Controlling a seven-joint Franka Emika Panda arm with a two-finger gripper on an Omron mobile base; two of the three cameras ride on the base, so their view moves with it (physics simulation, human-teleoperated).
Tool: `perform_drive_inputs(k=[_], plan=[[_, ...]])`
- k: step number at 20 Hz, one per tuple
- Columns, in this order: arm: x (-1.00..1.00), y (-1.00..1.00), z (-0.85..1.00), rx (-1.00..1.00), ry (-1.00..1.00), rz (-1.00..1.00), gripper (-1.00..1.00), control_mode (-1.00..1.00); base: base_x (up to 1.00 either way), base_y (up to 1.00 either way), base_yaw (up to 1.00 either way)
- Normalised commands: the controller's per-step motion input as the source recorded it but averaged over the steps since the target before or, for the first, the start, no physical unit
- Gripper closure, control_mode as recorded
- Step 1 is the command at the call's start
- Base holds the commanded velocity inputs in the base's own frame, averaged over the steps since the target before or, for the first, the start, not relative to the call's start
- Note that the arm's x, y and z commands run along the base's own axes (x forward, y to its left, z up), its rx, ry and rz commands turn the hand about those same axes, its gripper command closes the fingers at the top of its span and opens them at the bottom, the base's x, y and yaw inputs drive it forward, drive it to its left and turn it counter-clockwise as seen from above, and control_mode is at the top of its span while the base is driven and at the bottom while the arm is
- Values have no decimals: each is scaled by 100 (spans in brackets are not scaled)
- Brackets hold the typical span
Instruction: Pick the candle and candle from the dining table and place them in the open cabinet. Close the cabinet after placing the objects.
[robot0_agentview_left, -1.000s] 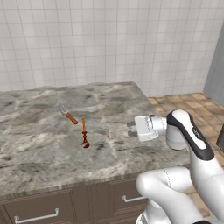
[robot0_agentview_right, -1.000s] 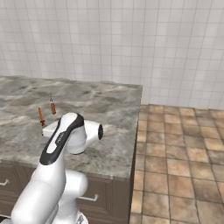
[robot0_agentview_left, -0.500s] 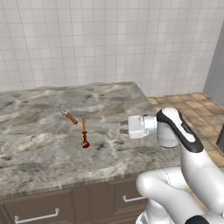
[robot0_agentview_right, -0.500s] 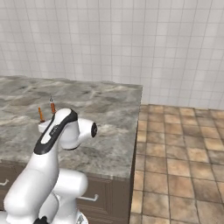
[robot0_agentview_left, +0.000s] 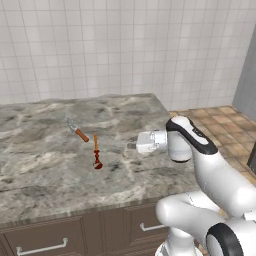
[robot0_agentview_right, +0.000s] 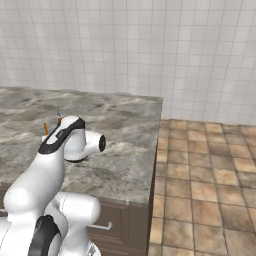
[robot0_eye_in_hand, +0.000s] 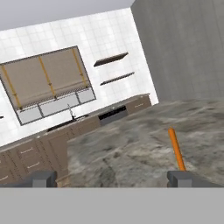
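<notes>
Orange candle (robot0_agentview_left: 95, 146) with dark red base on grey-brown marbled dining table (robot0_agentview_left: 45, 165).

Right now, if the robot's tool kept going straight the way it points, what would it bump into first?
Probably the orange taper candle. The tool points sideways, low over the dining table, toward it, fingers wide apart. In the hand view the candle sits off toward one fingertip, so it might slip just past.

The arm has swung left, its pincer (robot0_agentview_left: 131, 145) nearer the orange candle (robot0_agentview_left: 96, 152) (gap remains).

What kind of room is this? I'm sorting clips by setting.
Most likely a kitchen, rendered: a marble-patterned dining table over dark drawer fronts, white tiled walls, and a far counter run with a window in the hand view.
</notes>
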Motion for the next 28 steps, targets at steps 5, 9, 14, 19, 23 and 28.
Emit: perform_drive_inputs(k=[5,9,14,19,23,28], plan=[[20,8,-11,0,4,0,-100,-100,0,0,0],[4,12,-8,0,0,0,-100,-100,0,0,0],[0,32,-17,0,0,0,-100,-100,0,0,0],[4,33,-25,0,-1,0,-100,-100,0,0,0],[5,14,-7,0,-7,0,-100,-100,0,0,0],[6,6,-2,0,-7,0,-100,-100,0,0,0]])
